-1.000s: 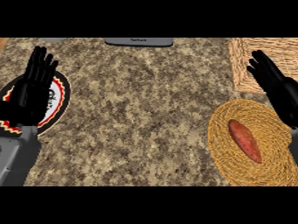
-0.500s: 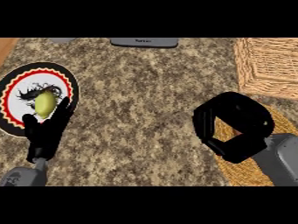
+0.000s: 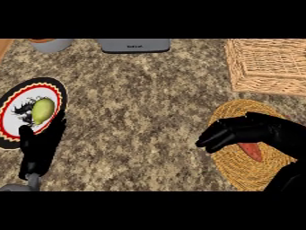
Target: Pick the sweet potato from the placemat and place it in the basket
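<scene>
The orange sweet potato (image 3: 251, 150) lies on the round woven placemat (image 3: 238, 162) at the lower right; only its near end shows. My right hand (image 3: 261, 132) hangs over it, palm down, fingers half bent and pointing left, hiding most of it. I see no finger closed round it. The wicker basket (image 3: 274, 85) stands at the back right, apart from the placemat. My left hand (image 3: 41, 146) rests open at the lower left, fingers up.
A round plate (image 3: 9, 119) with a black and red rim holds a yellow-green fruit (image 3: 42, 110) at the left, just beyond my left hand. A grey appliance (image 3: 134, 45) and a grey bowl (image 3: 49, 44) stand at the back edge.
My right hand has come down from beside the basket to over the placemat, now covering most of the sweet potato. My left hand has dropped to the plate's near edge.
</scene>
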Action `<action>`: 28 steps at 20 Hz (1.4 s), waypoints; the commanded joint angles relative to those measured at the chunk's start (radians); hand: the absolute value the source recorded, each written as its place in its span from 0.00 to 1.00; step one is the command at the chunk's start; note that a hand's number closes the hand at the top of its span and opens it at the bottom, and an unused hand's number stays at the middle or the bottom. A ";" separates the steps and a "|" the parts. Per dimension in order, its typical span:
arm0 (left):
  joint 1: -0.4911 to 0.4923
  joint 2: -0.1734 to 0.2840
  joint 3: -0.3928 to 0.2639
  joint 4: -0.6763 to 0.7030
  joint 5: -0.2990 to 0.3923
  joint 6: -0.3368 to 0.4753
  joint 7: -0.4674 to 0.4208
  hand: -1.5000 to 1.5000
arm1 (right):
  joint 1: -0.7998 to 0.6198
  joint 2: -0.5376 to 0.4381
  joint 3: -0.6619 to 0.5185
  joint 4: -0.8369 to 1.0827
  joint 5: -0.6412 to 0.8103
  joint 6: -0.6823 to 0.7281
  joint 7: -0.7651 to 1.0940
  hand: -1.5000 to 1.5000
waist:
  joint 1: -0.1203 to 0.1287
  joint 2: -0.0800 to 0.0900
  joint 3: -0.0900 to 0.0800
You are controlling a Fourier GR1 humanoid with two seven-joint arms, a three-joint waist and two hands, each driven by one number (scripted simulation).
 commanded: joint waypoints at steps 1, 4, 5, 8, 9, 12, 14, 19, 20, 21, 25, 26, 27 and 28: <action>0.069 -0.002 -0.027 0.044 0.011 -0.023 0.055 0.50 | -0.109 -0.120 -0.127 -0.014 0.171 -0.025 0.007 0.00 | 0.013 0.014 -0.012; 0.065 0.006 -0.036 0.013 -0.005 -0.011 0.080 0.50 | -0.185 -0.247 -0.215 0.006 0.178 0.057 -0.006 0.00 | 0.021 0.017 -0.012; 0.081 0.016 -0.036 0.012 -0.009 -0.019 0.071 0.50 | -0.209 -0.283 -0.242 0.047 0.194 0.091 -0.038 0.00 | 0.033 0.021 -0.011; 0.059 -0.002 -0.040 0.006 -0.007 -0.019 0.084 0.50 | -0.283 -0.364 -0.290 0.107 0.185 0.185 -0.079 0.00 | 0.037 0.023 -0.012; 0.091 0.007 -0.042 -0.011 -0.016 -0.016 0.075 0.50 | -0.268 -0.396 -0.286 0.087 0.189 0.229 -0.095 0.00 | 0.033 0.020 -0.012; 0.079 -0.003 -0.062 -0.017 -0.028 -0.020 0.087 0.50 | -0.379 -0.456 -0.242 0.146 0.223 0.330 -0.085 0.00 | 0.059 0.027 -0.013; 0.075 0.003 -0.028 0.011 -0.011 -0.039 0.044 0.50 | -0.394 -0.556 -0.260 0.177 0.219 0.442 -0.139 0.00 | 0.052 0.029 -0.014; 0.083 -0.012 -0.063 -0.027 -0.037 -0.017 0.089 0.50 | -0.402 -0.598 -0.175 0.189 0.323 0.452 -0.200 0.00 | 0.072 0.035 -0.010; 0.040 0.020 -0.022 0.007 -0.011 -0.055 0.090 0.50 | -0.413 -0.615 -0.173 0.198 0.323 0.464 -0.221 0.00 | 0.058 0.034 -0.012; 0.080 0.022 -0.035 -0.046 -0.013 -0.046 0.105 0.50 | -0.416 -0.621 -0.156 0.184 0.355 0.447 -0.234 0.00 | 0.073 0.032 -0.010; 0.082 -0.031 -0.056 -0.039 -0.041 0.008 0.109 0.50 | -0.386 -0.631 -0.122 0.196 0.392 0.402 -0.318 0.00 | 0.055 0.030 -0.010; 0.072 -0.030 -0.052 -0.016 -0.044 -0.007 0.086 0.50 | -0.404 -0.640 -0.132 0.230 0.394 0.394 -0.352 0.00 | 0.057 0.033 -0.010; 0.093 -0.002 -0.032 -0.019 -0.026 -0.032 0.085 0.50 | -0.383 -0.635 -0.107 0.204 0.404 0.374 -0.352 0.00 | 0.057 0.031 -0.010; 0.076 -0.023 -0.056 -0.029 -0.043 -0.014 0.103 0.50 | -0.387 -0.640 -0.097 0.228 0.397 0.378 -0.367 0.00 | 0.057 0.033 -0.010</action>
